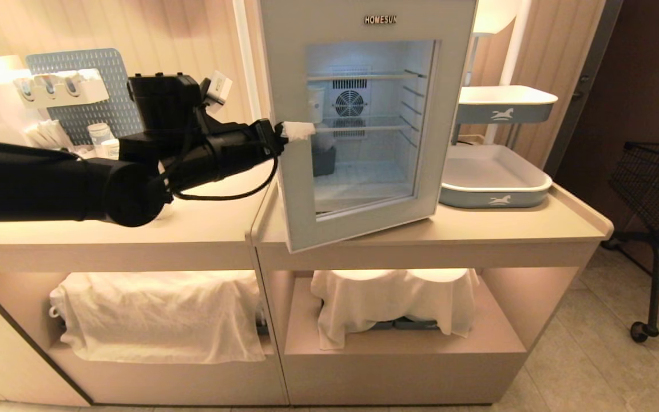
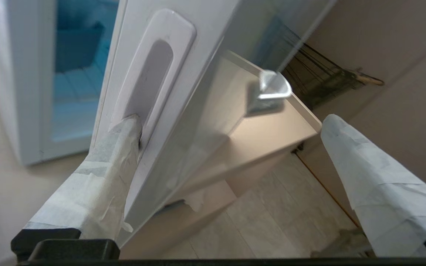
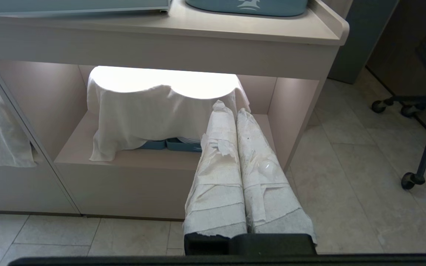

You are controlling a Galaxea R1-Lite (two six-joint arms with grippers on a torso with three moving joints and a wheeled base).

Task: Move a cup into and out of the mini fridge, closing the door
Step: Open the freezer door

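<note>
Grey-framed door [image 1: 364,120] edge sits between the wide-open left claw [image 2: 231,147] fingers.

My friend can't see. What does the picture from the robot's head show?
The robot's left gripper, fingers open, reaches to the edge of the mini fridge door, which stands partly open on a beige counter. Through the door's glass a cup stands on a shelf near the fan.

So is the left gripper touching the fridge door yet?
Touching. In the left wrist view one taped finger of the open left gripper sits in the recessed handle on the door edge; the other finger stands clear.
</note>
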